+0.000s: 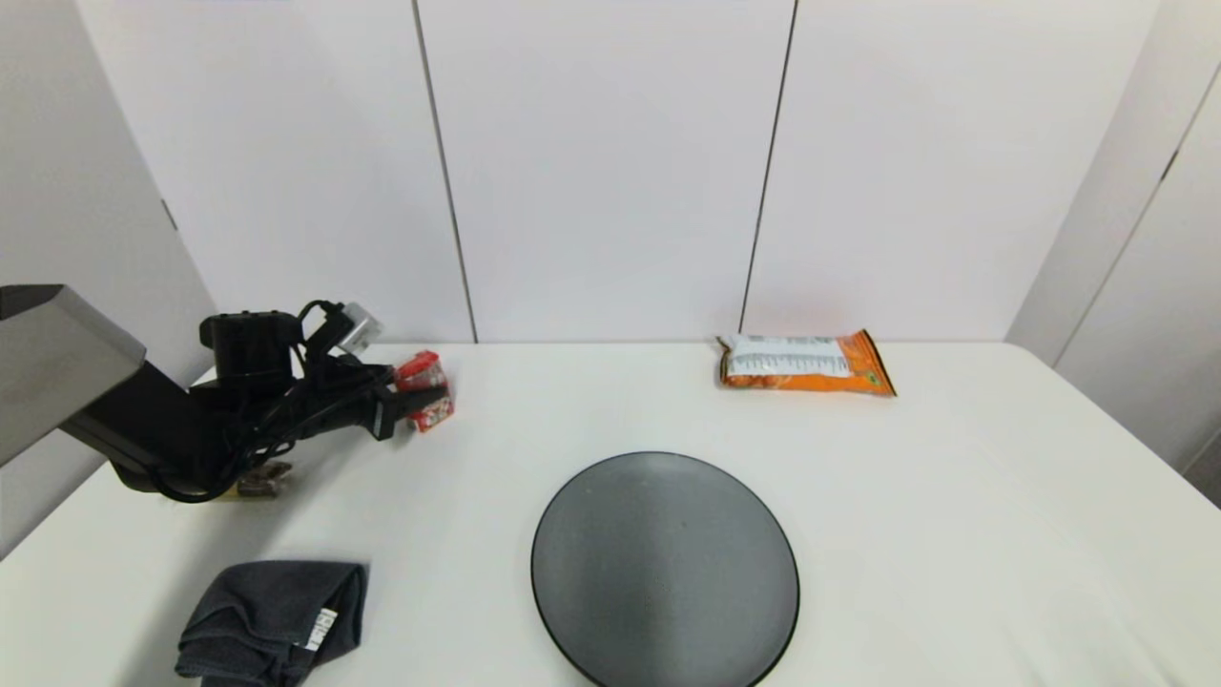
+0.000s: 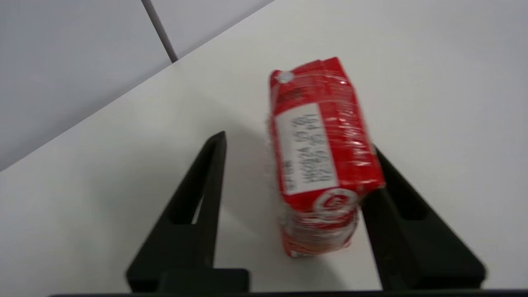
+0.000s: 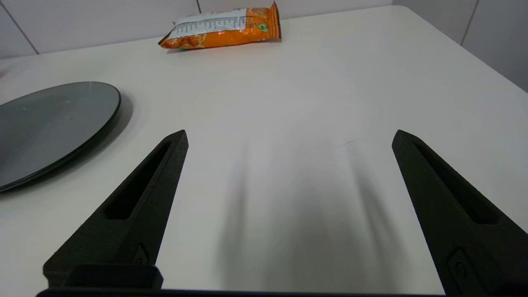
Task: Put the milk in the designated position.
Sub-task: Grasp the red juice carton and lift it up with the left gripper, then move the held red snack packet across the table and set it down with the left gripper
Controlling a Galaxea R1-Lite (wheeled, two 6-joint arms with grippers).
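The milk (image 1: 421, 368) is a small red carton at the far left of the white table, near the back wall, and it looks tilted. My left gripper (image 1: 420, 393) reaches around it. In the left wrist view the milk (image 2: 321, 156) shows its white label and rests against one finger (image 2: 396, 198), with a clear gap to the other finger (image 2: 206, 181), so the left gripper (image 2: 299, 142) is open. My right gripper (image 3: 289, 134) is open over bare tabletop, right of the plate, and holds nothing. It is outside the head view.
A dark grey plate (image 1: 665, 568) lies front centre, also seen in the right wrist view (image 3: 53, 123). An orange snack bag (image 1: 806, 363) lies at the back right. A folded dark cloth (image 1: 272, 620) sits front left. A small wrapped snack (image 1: 264, 480) lies under my left arm.
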